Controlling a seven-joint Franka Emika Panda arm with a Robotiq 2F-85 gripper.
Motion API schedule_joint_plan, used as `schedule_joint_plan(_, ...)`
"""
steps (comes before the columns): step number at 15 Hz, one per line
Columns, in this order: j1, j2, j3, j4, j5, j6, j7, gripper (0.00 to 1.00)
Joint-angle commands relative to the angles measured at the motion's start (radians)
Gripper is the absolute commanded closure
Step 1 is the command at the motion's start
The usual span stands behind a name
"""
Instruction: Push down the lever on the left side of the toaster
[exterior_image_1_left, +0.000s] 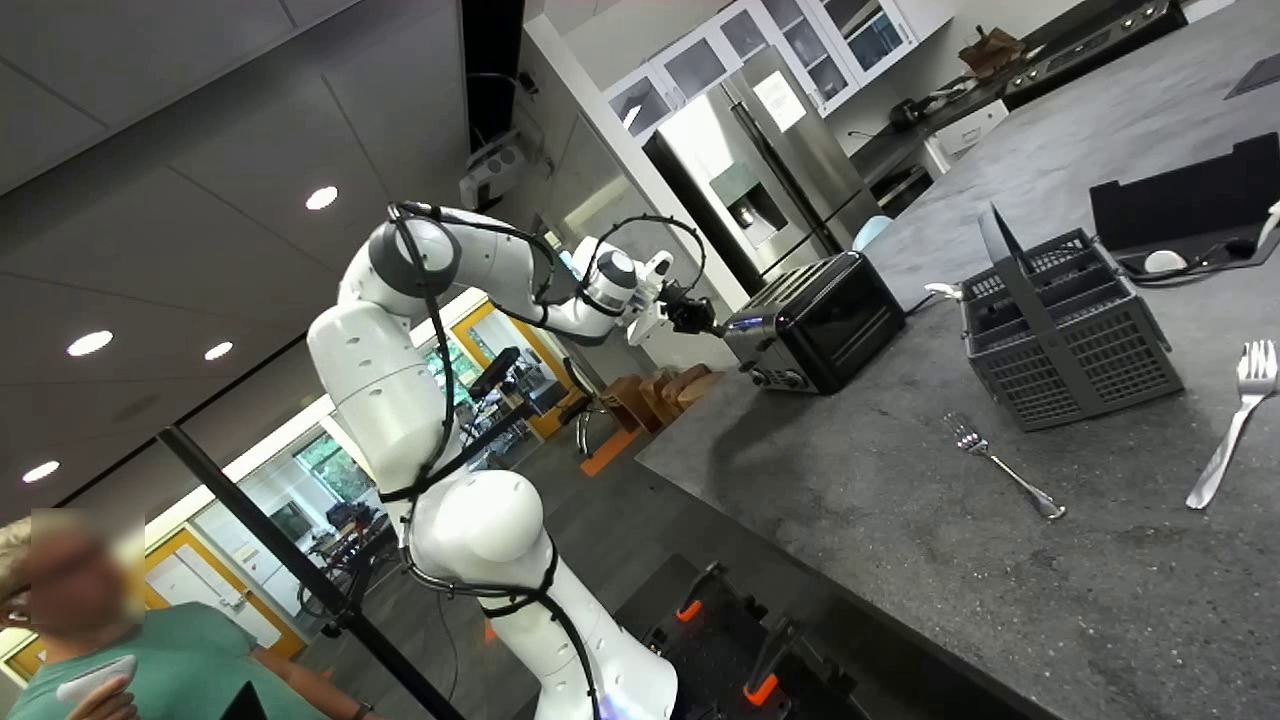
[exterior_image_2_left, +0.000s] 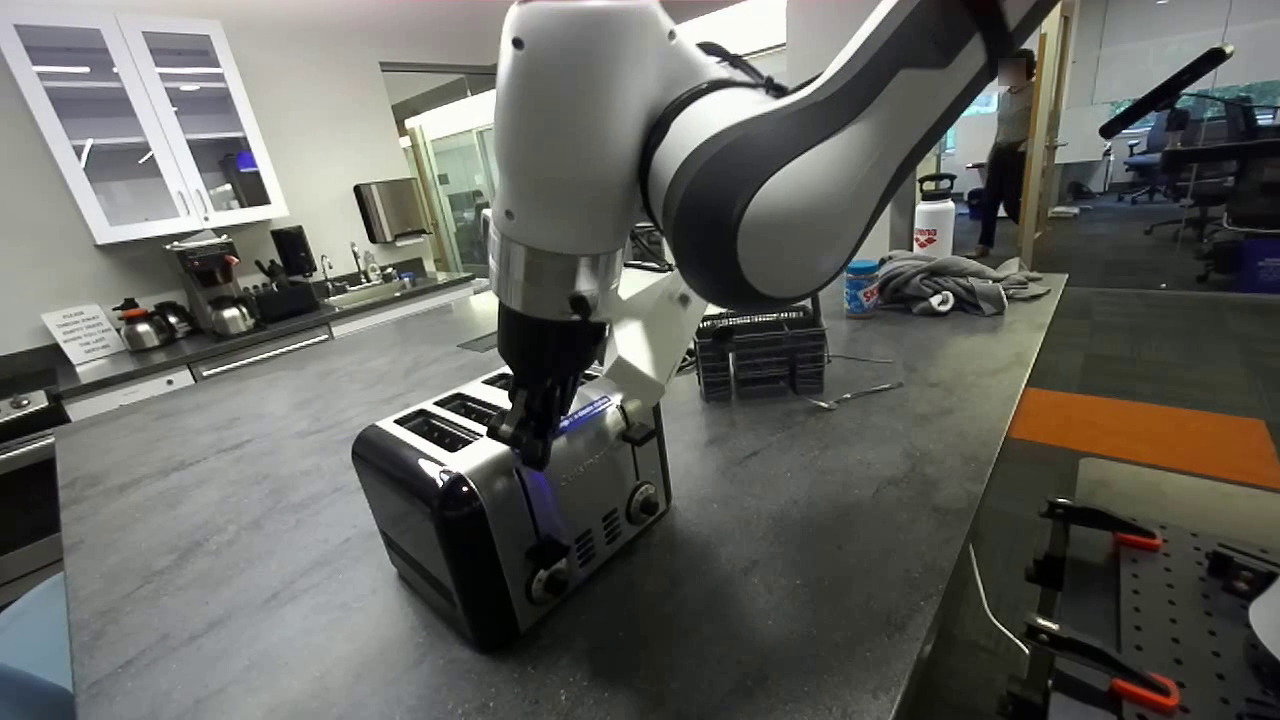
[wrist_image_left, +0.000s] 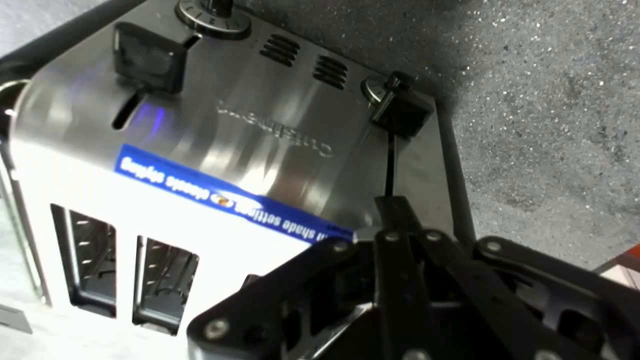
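Note:
The toaster (exterior_image_1_left: 845, 315) stands on the grey counter with black shiny ends and a steel front. In an exterior view the toaster (exterior_image_2_left: 430, 520) shows its left lever (exterior_image_2_left: 547, 553) low in its slot, just above a dial. The right lever (exterior_image_2_left: 637, 433) sits high in its slot. In the wrist view the picture is upside down; the left lever (wrist_image_left: 407, 115) is beside its dial, and the right lever (wrist_image_left: 150, 57) is at upper left. My gripper (wrist_image_left: 397, 205) is shut and empty, its tips over the top of the left slot, apart from the left lever.
A grey utensil caddy (exterior_image_1_left: 1080, 345) stands beyond the toaster, with a fork (exterior_image_1_left: 1005, 470) and another fork (exterior_image_1_left: 1240, 420) near it. A blue-lidded jar (exterior_image_2_left: 861, 290) and a grey cloth (exterior_image_2_left: 950, 283) lie farther along the counter (exterior_image_2_left: 780, 560). The counter's edge runs near the toaster.

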Motion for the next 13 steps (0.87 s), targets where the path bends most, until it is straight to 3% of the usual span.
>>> schedule_joint_plan(1,-0.037,-0.173,0.049,-0.123,-0.017,-0.015,0.032,1.0)
schedule_joint_plan(6,-0.102,-0.298,0.143,-0.214,0.007,-0.01,0.017,1.0)
schedule_joint_plan(13,-0.173,-0.362,0.238,-0.277,0.016,-0.002,0.019,1.0)
